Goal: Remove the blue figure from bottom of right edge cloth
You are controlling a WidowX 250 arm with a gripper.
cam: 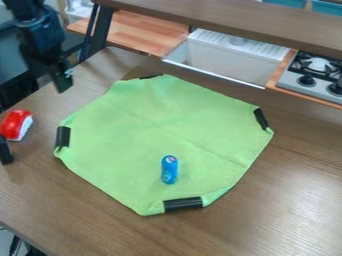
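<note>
At the upper left, over the table's far left edge, my black gripper point(59, 77) hangs well away from the cloth's centre; how its fingers stand is not clear from here. A green cloth point(160, 130) lies spread on the wooden table, with black strips at several of its folded corners. The small blue figure point(169, 169) is on the lower part of the cloth, a little above the black strip point(182, 203) at its bottom corner. Nothing touches the figure apart from the cloth under it.
A red and white object point(15, 125) lies at the left edge, with a black object point(5, 151) just below it. Behind the table point(287, 200) are a white sink point(224, 57), a stove point(314, 77) and a raised brown shelf point(240, 22).
</note>
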